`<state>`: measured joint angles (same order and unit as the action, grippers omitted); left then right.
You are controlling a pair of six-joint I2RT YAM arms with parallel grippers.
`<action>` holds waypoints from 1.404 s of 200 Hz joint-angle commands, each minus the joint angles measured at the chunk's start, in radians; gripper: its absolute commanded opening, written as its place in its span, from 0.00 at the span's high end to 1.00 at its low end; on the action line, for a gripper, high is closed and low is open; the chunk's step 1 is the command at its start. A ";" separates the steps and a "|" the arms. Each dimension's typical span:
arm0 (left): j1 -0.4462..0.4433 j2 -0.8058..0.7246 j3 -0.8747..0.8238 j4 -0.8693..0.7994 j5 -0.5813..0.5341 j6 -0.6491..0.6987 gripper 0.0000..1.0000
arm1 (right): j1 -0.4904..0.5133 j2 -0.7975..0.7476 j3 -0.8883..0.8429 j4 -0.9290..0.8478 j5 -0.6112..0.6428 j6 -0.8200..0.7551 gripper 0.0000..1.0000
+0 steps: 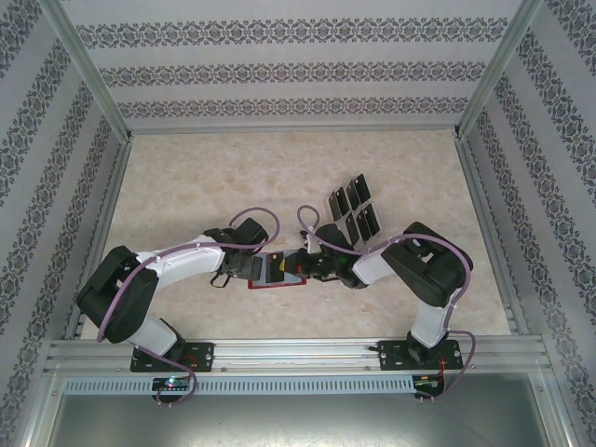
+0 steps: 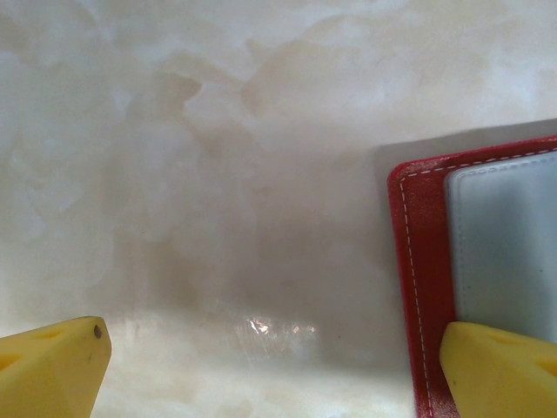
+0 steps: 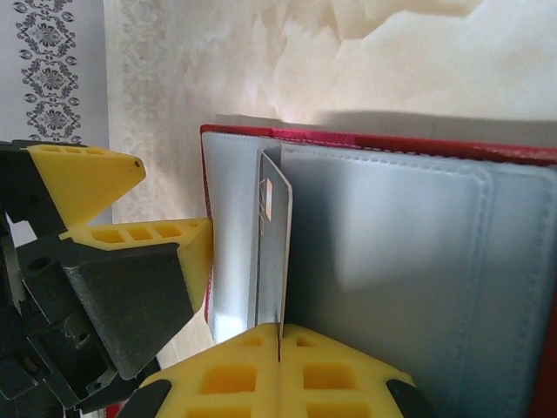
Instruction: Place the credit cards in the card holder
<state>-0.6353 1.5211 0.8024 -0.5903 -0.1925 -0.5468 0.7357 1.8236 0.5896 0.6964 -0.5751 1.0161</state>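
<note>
Wallet [image 1: 277, 279], red with white stitching and a grey lining, lies open near the middle of the bench [image 1: 186, 177], with bare marble stretching left and beyond it. Left end effector [image 2: 271, 344] stands spread, one yellow finger over the wallet's edge, the other over bare bench. A card [image 3: 272, 244] stands on edge against the lining, clamped by the right end effector [image 3: 278, 353]. Spare cards [image 1: 354, 209] lie apart, right and farther back.
</note>
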 commanded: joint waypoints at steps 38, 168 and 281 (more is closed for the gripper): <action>-0.012 -0.016 -0.014 -0.015 -0.001 0.001 0.02 | 0.029 0.040 0.044 -0.088 -0.005 -0.020 1.00; -0.012 -0.076 0.057 -0.085 0.004 -0.008 0.02 | 0.000 -0.237 0.059 -0.430 0.081 -0.141 0.47; -0.124 0.103 0.257 -0.037 0.074 -0.055 0.02 | -0.016 -0.230 -0.023 -0.403 0.146 -0.149 1.00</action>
<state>-0.7277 1.5723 1.0267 -0.6395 -0.1276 -0.5694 0.7284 1.5723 0.5941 0.2440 -0.4492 0.8646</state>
